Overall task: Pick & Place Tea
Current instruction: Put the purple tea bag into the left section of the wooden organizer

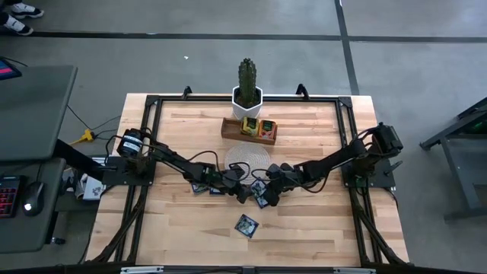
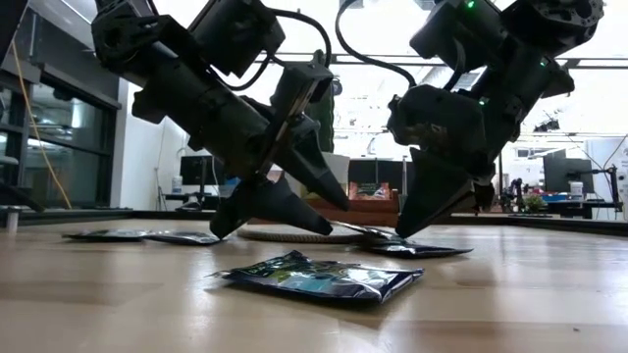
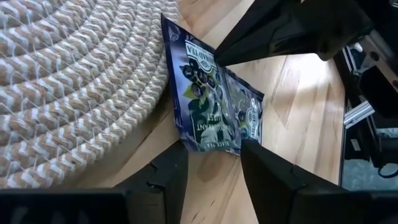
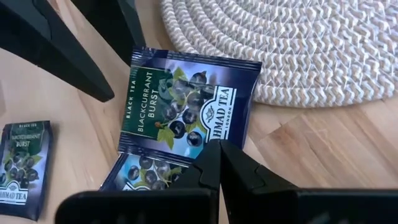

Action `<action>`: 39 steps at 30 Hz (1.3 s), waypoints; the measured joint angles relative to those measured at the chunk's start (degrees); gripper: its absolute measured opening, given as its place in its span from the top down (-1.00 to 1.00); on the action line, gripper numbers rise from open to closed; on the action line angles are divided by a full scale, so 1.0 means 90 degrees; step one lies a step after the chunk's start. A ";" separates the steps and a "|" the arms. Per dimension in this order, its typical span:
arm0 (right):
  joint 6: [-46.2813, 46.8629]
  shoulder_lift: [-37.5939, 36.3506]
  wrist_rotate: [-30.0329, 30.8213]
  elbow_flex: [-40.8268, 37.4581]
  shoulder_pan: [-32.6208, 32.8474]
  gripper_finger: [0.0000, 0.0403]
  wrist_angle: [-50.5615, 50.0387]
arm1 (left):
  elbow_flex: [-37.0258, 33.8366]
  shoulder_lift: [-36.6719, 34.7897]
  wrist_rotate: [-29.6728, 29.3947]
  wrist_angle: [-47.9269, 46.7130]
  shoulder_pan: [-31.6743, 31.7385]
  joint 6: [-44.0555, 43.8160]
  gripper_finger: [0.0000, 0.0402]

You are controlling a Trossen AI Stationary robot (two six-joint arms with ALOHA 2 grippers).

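tea sachets (image 4: 186, 106) at woven mat's (image 1: 249, 157) 6 o'clock edge
left hand (image 1: 242, 192) released, right hand (image 1: 268, 194) clenched on a sachet's edge; cactus pot (image 1: 246, 94), tray (image 1: 249, 129) at 12 o'clock; wooden table (image 1: 304, 221).

Dark blue sachets (image 4: 186, 106) beside a whitish chevron-woven mat (image 4: 298, 43).

Two robot arms work one wooden surface (image 1: 304, 228), one tool apiece: the left tool (image 2: 280, 227) and the right tool (image 2: 407, 231). Four dark blue tea sachets (image 1: 246, 225) lie loose on it and a fifth is held by the right tool, two of the five overlapping (image 4: 186, 106). There is one round woven mat (image 1: 247, 156), one wooden tray (image 1: 228, 129) holding coloured sachets (image 1: 250, 125) too small to count, and one potted cactus (image 1: 247, 76).
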 joint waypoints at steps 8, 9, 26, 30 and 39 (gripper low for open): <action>0.0031 -0.0002 -0.0001 0.0000 0.0000 1.00 0.0010 | 0.0000 0.0000 -0.0401 0.0014 -0.0001 -0.0153 0.28; 0.0031 -0.0002 -0.0002 0.0000 0.0000 1.00 0.0014 | 0.0000 0.0000 -0.0443 0.0026 0.0000 -0.0188 0.28; 0.0048 -0.0002 0.0024 0.0000 0.0002 1.00 0.0202 | 0.0117 0.0001 -0.0911 -0.0085 0.0005 -0.0317 0.28; 0.0066 -0.0002 0.0024 0.0002 0.0002 1.00 0.0327 | 0.0305 0.0000 -0.0977 -0.0422 0.0005 -0.0306 0.28; 0.0097 -0.0005 0.0024 0.0002 0.0002 1.00 0.0337 | 0.0393 0.0002 -0.1095 -0.0581 0.0005 -0.0302 0.48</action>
